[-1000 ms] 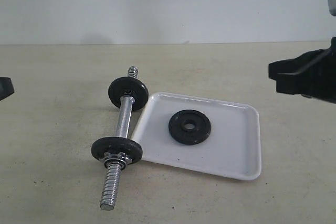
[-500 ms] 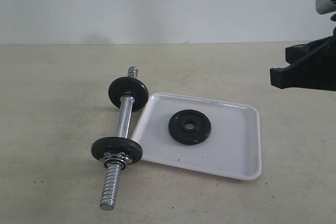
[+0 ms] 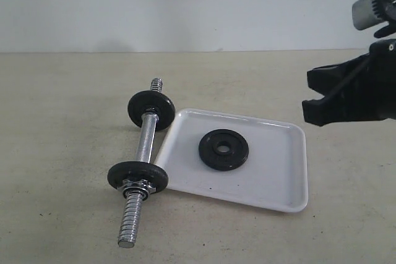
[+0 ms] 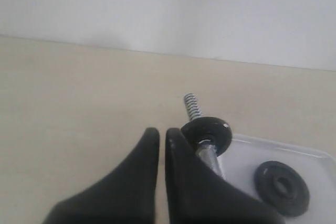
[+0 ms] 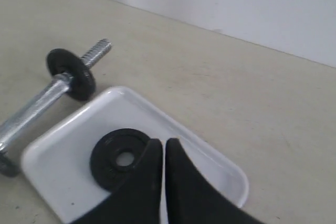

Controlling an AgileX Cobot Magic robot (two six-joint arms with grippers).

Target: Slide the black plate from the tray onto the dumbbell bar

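The black plate [image 3: 223,149] lies flat in the white tray [image 3: 278,177], hole up. Left of the tray lies the chrome dumbbell bar [image 3: 146,143], with two black plates [image 3: 151,110] [image 3: 137,177] on it and a bare threaded end toward the front. My right gripper [image 3: 311,97] hovers shut and empty above the tray's far right corner. In the right wrist view its tips [image 5: 163,142] sit over the black plate's [image 5: 118,160] edge. My left gripper [image 4: 161,132] is shut and empty, with the bar [image 4: 209,153] and tray [image 4: 239,156] just beyond it. It is out of the exterior view.
The tray and bar rest on a beige table [image 3: 68,122] with a pale wall behind it. A nut [image 3: 135,187] sits against the near plate on the bar.
My right gripper has moved left toward the tray. The left gripper, at the left edge one second ago, has left the exterior view. Plate, tray and bar are unmoved.
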